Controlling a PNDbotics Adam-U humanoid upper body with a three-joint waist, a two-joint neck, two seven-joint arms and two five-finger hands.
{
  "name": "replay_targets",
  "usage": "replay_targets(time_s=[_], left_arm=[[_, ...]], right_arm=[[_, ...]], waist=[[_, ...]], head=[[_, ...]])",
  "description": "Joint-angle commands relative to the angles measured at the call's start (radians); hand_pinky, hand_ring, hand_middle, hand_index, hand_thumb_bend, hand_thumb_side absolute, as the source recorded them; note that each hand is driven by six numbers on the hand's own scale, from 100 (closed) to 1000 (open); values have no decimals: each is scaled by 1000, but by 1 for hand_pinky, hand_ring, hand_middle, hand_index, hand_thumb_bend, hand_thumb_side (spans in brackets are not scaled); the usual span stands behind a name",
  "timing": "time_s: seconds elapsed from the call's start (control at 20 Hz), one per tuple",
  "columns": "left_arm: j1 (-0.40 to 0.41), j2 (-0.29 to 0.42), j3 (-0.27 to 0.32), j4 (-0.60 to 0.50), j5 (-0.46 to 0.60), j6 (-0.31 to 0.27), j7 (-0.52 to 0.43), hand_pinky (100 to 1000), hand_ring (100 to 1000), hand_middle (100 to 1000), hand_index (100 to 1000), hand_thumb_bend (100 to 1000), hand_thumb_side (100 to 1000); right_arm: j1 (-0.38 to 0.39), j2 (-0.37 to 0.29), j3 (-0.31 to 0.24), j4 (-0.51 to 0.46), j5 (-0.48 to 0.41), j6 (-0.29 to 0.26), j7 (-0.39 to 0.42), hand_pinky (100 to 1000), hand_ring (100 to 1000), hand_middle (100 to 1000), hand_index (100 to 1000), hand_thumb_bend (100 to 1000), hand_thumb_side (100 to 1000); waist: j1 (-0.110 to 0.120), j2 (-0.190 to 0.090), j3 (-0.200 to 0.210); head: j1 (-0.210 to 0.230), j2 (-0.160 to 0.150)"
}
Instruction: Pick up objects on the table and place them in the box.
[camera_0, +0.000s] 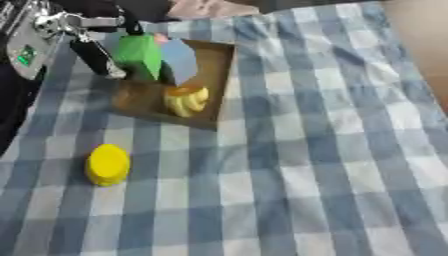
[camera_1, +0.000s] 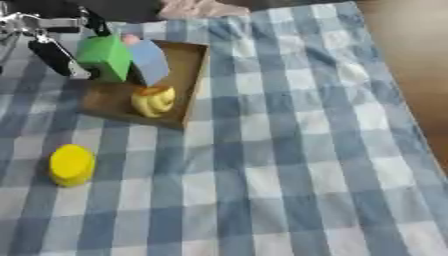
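Where the checked cloth (camera_0: 332, 165) comes closest to the near left corner of the tabletop, a yellow round thing (camera_0: 108, 164) sits alone, well apart from the box (camera_0: 219, 75). Farther back, near the far left corner, the brown box holds a yellow bunch (camera_0: 186, 100) and a blue block (camera_0: 179, 61). The left hand (camera_0: 92, 50) has its fingers curled round the green block, over the box's far left side.

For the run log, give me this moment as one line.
left hand: holding green block over brown cardboard box | in box: bananas | on cloth: yellow round object | right hand: unseen
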Motion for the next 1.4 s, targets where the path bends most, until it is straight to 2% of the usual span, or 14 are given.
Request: replay_targets(time_s=[0.05,0.15,0.25,0.45,0.65,0.9,1.15,1.25,1.4], left_arm=[[-19,9,-2,-5,-10,-31,-46,940,901,817,886,191,396],[-18,14,-6,-16,-12,-39,-59,959,925,839,908,310,579],[-15,20,-12,-35,-20,-51,-65,966,933,840,912,404,652],[-11,26,-18,-59,-30,-64,-65,974,942,847,931,472,772],[-9,29,-19,-75,-24,-72,-62,971,941,847,929,468,743],[-6,34,-17,-96,5,-71,-64,969,938,845,923,418,659],[7,48,-20,-125,35,-68,-66,960,927,835,909,319,558],[30,78,-31,-178,84,-81,-61,957,921,830,906,296,521],[89,152,-59,-322,199,-98,-67,950,910,819,901,263,490]], right_arm=[[-10,-20,-13,-3,-14,-1,2,856,618,448,762,100,470],[-9,-20,-14,-2,-14,-1,2,856,617,447,762,100,470],[-8,-19,-13,-1,-15,0,2,856,617,447,762,100,470],[-6,-17,-12,2,-17,0,6,856,617,447,760,100,470],[-3,-14,-12,4,-19,-1,6,856,617,446,760,100,469],[0,-12,-11,9,-23,1,9,857,617,447,760,100,470],[4,-11,-11,10,-26,0,12,857,618,447,760,100,470],[8,-13,-14,9,-26,-1,9,857,618,448,759,100,470],[15,-14,-22,8,-27,0,0,858,618,447,760,100,470]], waist=[[-5,-19,-2],[-6,-20,0],[-6,-23,2],[-10,-29,5],[-14,-34,7],[-15,-41,12],[-17,-47,14],[-16,-48,16],[-15,-48,23]], head=[[-3,0],[-7,4],[-12,11],[-18,28],[-19,34],[-20,35],[-21,34],[-24,36],[-33,40]])
